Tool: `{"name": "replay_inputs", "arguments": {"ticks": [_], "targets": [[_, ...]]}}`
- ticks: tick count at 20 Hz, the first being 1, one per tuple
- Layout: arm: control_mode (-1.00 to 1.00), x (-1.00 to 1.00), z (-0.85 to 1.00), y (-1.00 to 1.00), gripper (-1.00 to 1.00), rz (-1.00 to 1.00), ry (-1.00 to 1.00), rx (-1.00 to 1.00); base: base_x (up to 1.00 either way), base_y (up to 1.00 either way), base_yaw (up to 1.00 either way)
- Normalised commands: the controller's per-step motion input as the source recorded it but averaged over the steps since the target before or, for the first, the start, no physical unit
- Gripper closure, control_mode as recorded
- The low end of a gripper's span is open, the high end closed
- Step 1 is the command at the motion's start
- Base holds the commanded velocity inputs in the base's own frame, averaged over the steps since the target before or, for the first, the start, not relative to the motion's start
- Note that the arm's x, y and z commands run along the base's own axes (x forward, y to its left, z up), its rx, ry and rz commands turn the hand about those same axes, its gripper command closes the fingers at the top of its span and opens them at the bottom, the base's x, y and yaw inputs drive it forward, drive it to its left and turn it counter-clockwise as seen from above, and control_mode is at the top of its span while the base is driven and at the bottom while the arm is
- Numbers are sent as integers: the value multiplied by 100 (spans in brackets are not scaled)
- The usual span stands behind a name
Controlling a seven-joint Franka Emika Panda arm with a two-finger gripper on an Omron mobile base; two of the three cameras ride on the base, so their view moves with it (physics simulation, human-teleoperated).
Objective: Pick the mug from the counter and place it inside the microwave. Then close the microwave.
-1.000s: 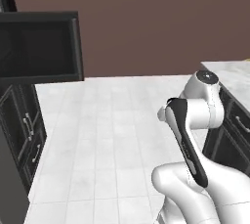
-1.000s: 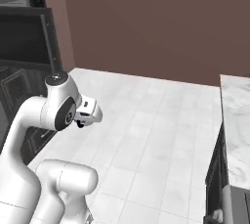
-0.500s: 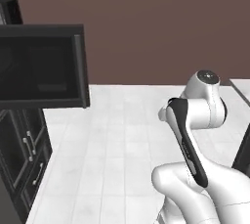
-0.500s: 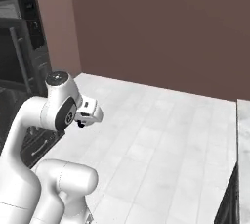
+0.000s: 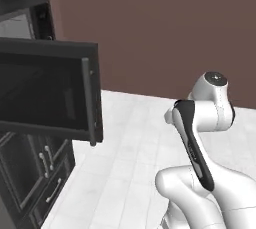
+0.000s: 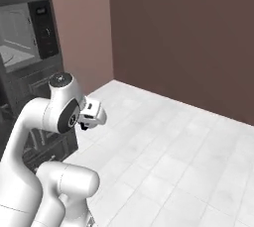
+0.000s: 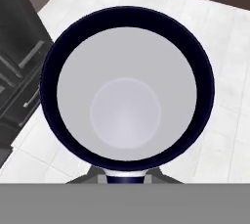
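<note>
The hand view looks straight down into the mug [image 7: 126, 105], which has a dark blue rim and a pale grey inside. My gripper [image 7: 126, 176] is shut on it at its near edge, over white floor tiles. In the right base view the gripper [image 6: 87, 124] hangs low beside the arm's elbow, well short of the microwave [image 6: 22, 37]. The microwave's light interior and black control panel [image 6: 43, 28] show at the upper left. Its dark glass door [image 5: 50, 93] stands swung open in the left base view. The counter is out of view.
Dark cabinets with drawer handles [image 5: 40, 173] stand below the microwave. A brown wall [image 6: 188, 37] runs behind, and white tiled floor [image 6: 168, 156] spreads ahead and to the right. The open door's edge [image 5: 92, 98] juts out toward the arm.
The whole picture has shifted as the base turns: the microwave and its open door have come nearer and larger, and the counter has slid out at the right. The arm's pose and its grip are unchanged.
</note>
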Motion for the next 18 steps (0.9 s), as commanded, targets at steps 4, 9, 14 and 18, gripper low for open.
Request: {"name": "replay_inputs", "arguments": {"ticks": [4,9,14,18], "targets": [[100,0,0,0,100,0,0,0,96,-2,61],[100,0,0,0,100,0,0,0,98,0,77],[100,0,0,0,100,0,0,0,82,0,94],[100,0,0,0,100,0,0,0,61,0,100]]}}
